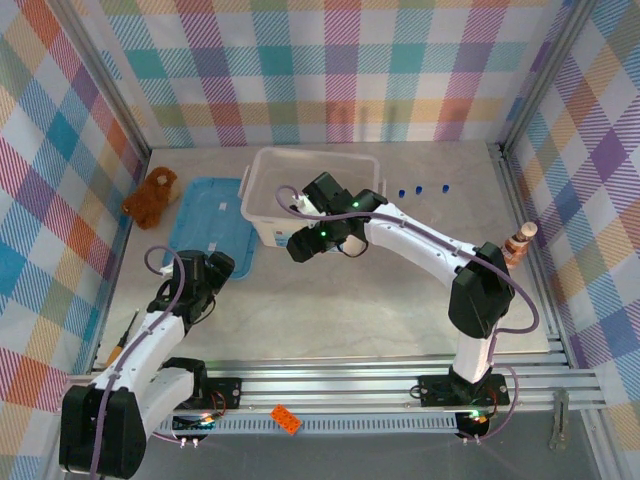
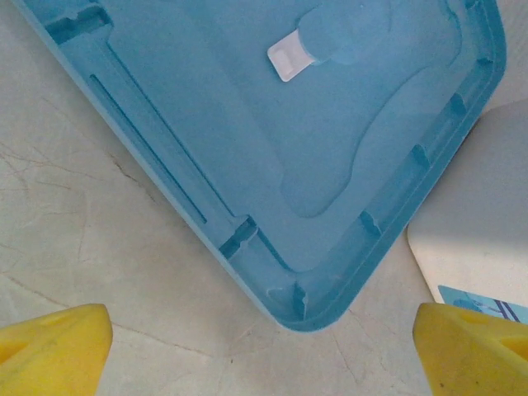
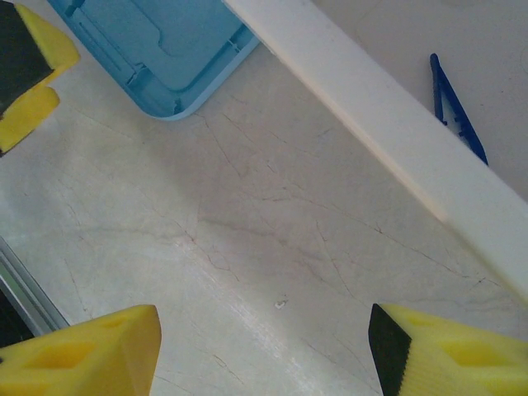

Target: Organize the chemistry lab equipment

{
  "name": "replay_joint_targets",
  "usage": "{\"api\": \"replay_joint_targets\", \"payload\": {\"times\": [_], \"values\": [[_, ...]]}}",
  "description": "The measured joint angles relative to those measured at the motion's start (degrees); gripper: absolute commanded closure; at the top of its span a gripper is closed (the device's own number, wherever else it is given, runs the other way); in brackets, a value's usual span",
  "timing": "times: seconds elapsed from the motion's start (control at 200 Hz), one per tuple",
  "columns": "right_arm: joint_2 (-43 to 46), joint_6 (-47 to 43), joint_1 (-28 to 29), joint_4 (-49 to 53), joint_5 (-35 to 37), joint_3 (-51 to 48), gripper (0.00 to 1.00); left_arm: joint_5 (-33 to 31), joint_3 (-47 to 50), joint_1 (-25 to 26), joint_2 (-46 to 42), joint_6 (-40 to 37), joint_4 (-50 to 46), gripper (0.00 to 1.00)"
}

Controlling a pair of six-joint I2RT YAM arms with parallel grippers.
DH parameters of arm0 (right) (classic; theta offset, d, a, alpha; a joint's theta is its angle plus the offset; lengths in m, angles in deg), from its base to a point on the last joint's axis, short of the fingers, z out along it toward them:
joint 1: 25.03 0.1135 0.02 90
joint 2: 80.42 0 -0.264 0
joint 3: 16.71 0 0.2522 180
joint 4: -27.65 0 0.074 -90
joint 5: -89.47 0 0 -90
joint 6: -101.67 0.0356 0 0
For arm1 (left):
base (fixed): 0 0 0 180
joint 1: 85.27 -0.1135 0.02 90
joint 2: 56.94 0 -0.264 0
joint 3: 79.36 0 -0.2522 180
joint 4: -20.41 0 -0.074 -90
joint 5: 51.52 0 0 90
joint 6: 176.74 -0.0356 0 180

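Observation:
Blue tweezers (image 3: 458,111) lie inside the white bin (image 1: 258,170), just past its near wall (image 3: 388,124). Three small blue caps (image 1: 420,189) stand on the table to the right of the bin. My right gripper (image 1: 310,243) hovers in front of the bin's near wall. It is open (image 3: 264,346) above bare table, with nothing between its yellow fingers. My left gripper (image 1: 212,268) is open (image 2: 264,346) just short of the near corner of the blue lid (image 2: 330,148). It holds nothing.
The blue lid (image 1: 210,225) lies flat left of the bin. A brown plush toy (image 1: 152,195) sits at the far left. By the right rail stands a striped bottle-like figure (image 1: 518,245). A thin tool (image 1: 125,338) lies by the left rail.

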Motion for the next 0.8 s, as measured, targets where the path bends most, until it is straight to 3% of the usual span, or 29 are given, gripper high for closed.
{"api": "replay_joint_targets", "payload": {"times": [0.165,0.37,0.67,0.8], "values": [[2.1,0.33,0.11,-0.7,-1.07,-2.08,0.3,-0.09,0.87,-0.09,2.86,1.09,3.93,0.05],[14.49,3.56,0.42,-0.96,-0.5,-12.24,0.28,-0.46,1.38,-0.2,5.6,1.73,9.16,0.05],[24.15,12.02,0.09,-2.54,6.1,-28.35,0.26,0.0,2.51,-0.79,12.37,3.72,16.76,0.05],[27.32,16.96,-3.37,-4.55,8.13,-34.99,0.25,0.42,2.99,-1.29,13.6,4.66,19.15,0.05]]}}
